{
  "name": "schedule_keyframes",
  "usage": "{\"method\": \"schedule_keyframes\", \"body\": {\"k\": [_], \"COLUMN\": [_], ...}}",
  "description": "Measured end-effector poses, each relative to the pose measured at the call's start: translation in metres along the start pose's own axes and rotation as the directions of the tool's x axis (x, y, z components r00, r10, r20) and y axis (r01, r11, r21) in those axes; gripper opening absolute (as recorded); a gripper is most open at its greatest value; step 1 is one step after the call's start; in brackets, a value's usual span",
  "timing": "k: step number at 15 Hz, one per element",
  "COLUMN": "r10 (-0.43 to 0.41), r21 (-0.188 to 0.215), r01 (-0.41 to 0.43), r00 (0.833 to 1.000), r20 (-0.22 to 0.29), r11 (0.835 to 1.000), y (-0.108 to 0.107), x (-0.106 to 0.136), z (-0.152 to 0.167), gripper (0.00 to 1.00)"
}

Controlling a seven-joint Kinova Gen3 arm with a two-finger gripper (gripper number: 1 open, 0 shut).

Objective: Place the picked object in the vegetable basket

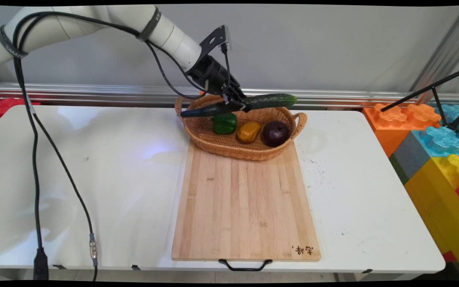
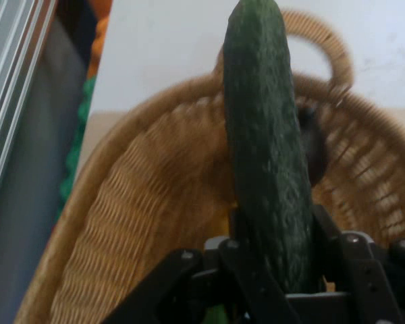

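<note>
My gripper (image 1: 238, 104) is shut on a long dark green cucumber (image 1: 269, 100), holding it level above the far side of a wicker basket (image 1: 229, 149). The cucumber (image 2: 266, 148) runs up the middle of the hand view from between the fingers, over the basket's woven floor (image 2: 155, 223). In the basket lie a green pepper (image 1: 224, 123), a yellow pepper (image 1: 248, 132) and a dark purple round fruit (image 1: 275, 133), which peeks out behind the cucumber as a dark shape (image 2: 315, 148).
A wooden cutting board (image 1: 245, 207) with a black handle lies in front of the basket, reaching the table's near edge. Black cables (image 1: 36, 159) hang from the arm at the left. Large coloured blocks (image 1: 432, 139) stand off the table's right end.
</note>
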Motion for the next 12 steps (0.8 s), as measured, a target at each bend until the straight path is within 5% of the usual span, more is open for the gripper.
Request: {"method": "schedule_keyframes", "body": {"k": [5,6,12], "r10": [-0.043,-0.049,-0.084], "r21": [0.023,0.024,0.027], "r01": [0.042,0.048,0.083], "r00": [0.998,0.998,0.996], "r20": [0.037,0.038,0.014], "r11": [0.999,0.999,0.996], "y": [-0.013,-0.015,-0.019], "x": [-0.018,-0.02,-0.02], "z": [0.011,0.015,0.025], "gripper": [0.0,1.0,1.0]}}
